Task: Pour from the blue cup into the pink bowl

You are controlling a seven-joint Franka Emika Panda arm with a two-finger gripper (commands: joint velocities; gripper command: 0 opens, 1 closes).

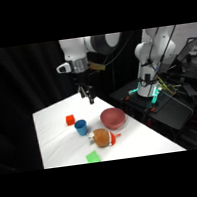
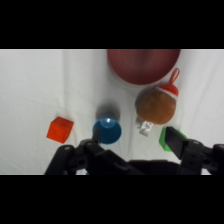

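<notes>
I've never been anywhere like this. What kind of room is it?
Probably a robotics lab: a white arm hangs over a white table of test props, like a blue cup and pink bowl, with black curtains behind.

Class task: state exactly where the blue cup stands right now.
In the side view the blue cup stands upright on the white table, between the red cube and the orange-brown toy, left of the pink bowl.
</notes>
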